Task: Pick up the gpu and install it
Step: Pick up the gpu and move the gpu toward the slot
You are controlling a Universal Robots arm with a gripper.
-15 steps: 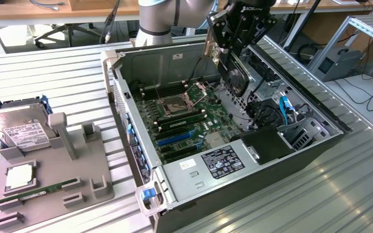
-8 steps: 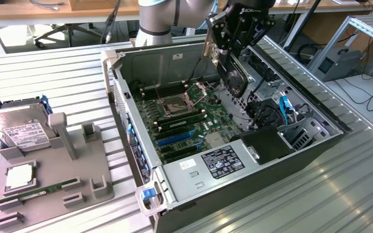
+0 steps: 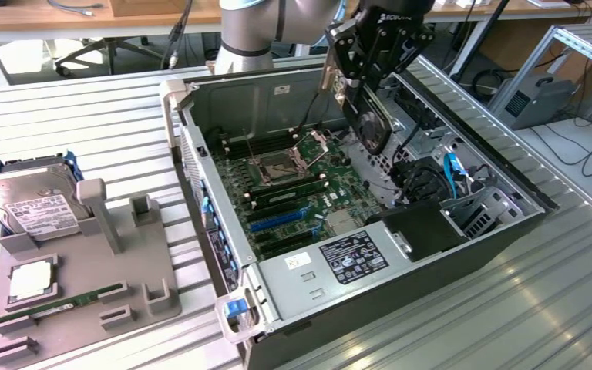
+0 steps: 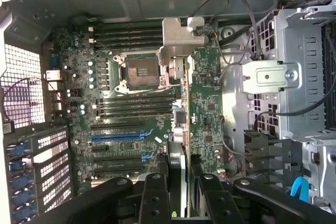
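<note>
A robotics lab: slatted aluminium workbench [image 3: 70, 116], open computer case [image 3: 409, 301], wooden desks [image 3: 28, 15] and office chair [image 3: 111, 50] behind.

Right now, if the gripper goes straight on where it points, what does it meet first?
The motherboard, likely beside the CPU socket; the gpu clamped in the gripper would touch first. Depth is unclear.

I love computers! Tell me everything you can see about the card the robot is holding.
The thin dark graphics card has a silvery metal bracket at one end. It hangs on edge, pinched between the black fingers, over the green motherboard inside the open grey computer case, not yet in any slot.
</note>
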